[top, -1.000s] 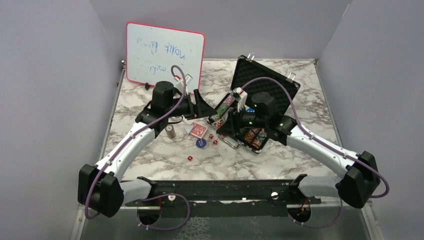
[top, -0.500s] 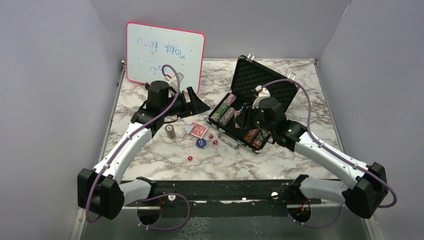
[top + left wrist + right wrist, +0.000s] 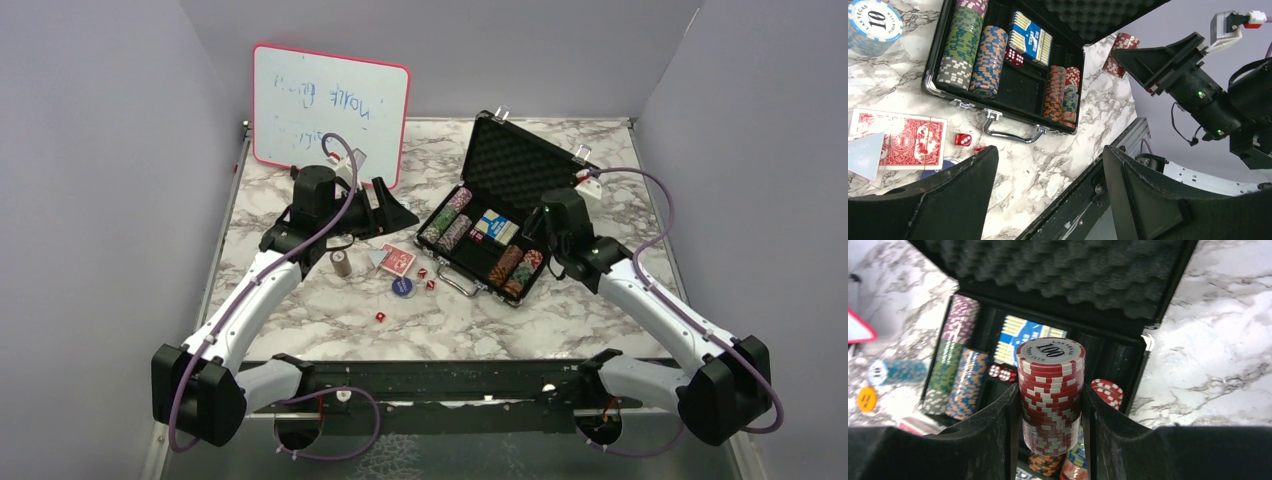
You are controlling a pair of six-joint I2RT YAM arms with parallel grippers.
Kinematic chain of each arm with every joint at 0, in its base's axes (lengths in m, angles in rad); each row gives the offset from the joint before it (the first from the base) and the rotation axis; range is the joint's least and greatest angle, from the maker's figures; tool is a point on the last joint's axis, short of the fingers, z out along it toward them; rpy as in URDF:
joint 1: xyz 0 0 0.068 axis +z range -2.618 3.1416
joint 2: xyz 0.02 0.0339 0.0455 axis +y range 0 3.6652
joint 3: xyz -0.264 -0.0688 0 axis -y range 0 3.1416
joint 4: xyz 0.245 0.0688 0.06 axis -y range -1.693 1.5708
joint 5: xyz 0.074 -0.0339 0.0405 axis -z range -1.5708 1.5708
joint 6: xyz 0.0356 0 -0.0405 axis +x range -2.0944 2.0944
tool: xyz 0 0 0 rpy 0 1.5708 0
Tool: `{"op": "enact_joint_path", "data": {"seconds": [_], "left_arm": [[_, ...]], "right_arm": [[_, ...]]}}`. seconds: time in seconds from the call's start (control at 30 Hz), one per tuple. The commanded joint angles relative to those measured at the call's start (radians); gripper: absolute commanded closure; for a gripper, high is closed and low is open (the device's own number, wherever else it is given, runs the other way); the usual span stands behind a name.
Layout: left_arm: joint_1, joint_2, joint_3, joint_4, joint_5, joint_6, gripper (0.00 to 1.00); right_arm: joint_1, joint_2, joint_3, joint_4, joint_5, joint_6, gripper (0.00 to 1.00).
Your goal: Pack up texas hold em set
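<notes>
We see R gripper (image 3: 1050, 392) pinching red chip stack (image 3: 1050, 365) over open black case (image 3: 515, 160), L gripper (image 3: 1048, 157) spread wide, hovering nr red-backed cards (image 3: 910, 141) on marble table (image 3: 560, 325)

Raised lid (image 3: 520, 165) (foam-lined) walls the case (image 3: 470, 272) behind; open from above

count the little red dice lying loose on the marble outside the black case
3. One tiny red die lies beside the red-backed cards, a second right of the blue round button, a third alone nearer the arm bases. More may be hidden.
</notes>
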Motion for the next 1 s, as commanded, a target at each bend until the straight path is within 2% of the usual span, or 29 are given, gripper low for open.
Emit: {"op": "enact_joint_path", "data": {"seconds": [0.0,0.17,0.97], "left_arm": [[0.003,-0.033,-0.022,0.009,0.015,-0.009,0.21],[0.003,-0.041,-0.035,0.009,0.016,-0.012,0.21],[0.003,-0.028,-0.032,0.010,0.021,-0.005,0.21]], "right_arm": [[-0.050,0.028,-0.015,0.032,0.090,0.041,0.81],[-0.099,0.072,-0.020,0.026,0.081,0.056,0.83],[-0.110,0.213,-0.056,0.106,0.203,0.072,0.85]]}}
